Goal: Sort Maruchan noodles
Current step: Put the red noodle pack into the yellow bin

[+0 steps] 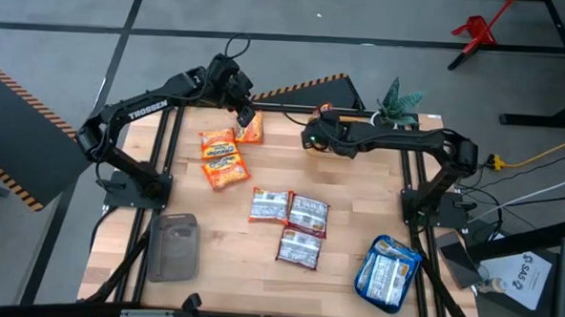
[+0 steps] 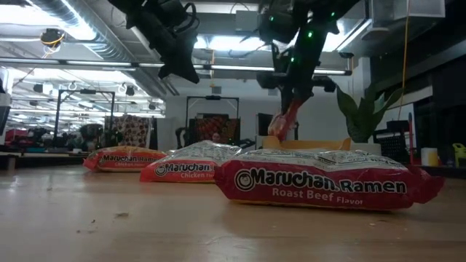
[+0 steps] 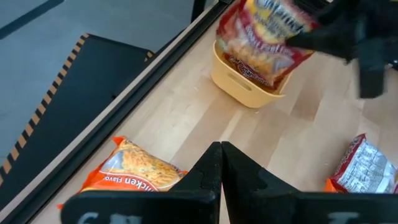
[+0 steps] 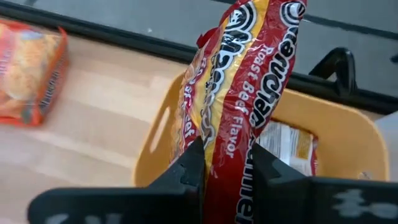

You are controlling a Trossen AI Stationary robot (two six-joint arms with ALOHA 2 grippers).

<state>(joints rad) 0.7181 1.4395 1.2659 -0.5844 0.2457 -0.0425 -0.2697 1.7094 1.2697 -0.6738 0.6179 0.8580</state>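
Even overhead light on table (image 1: 259, 263), soft shadows; low view backlit by ceiling strip lights (image 2: 240, 44), arms silhouetted; wrist foregrounds blurred.

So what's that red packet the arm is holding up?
A crinkly red-and-yellow plastic Maruchan Ramen packet, Roast Beef Flavor, pinched upright between the right gripper's dark fingers. It hangs over the yellow plastic bowl, which already holds another packet.

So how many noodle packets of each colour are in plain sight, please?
Orange packets: 4
Red-and-white packets: 4, one held by the right gripper above the yellow bowl
Blue-and-white packets: stacked, count unclear
Total: 8 countable; the bowl's contents are unclear
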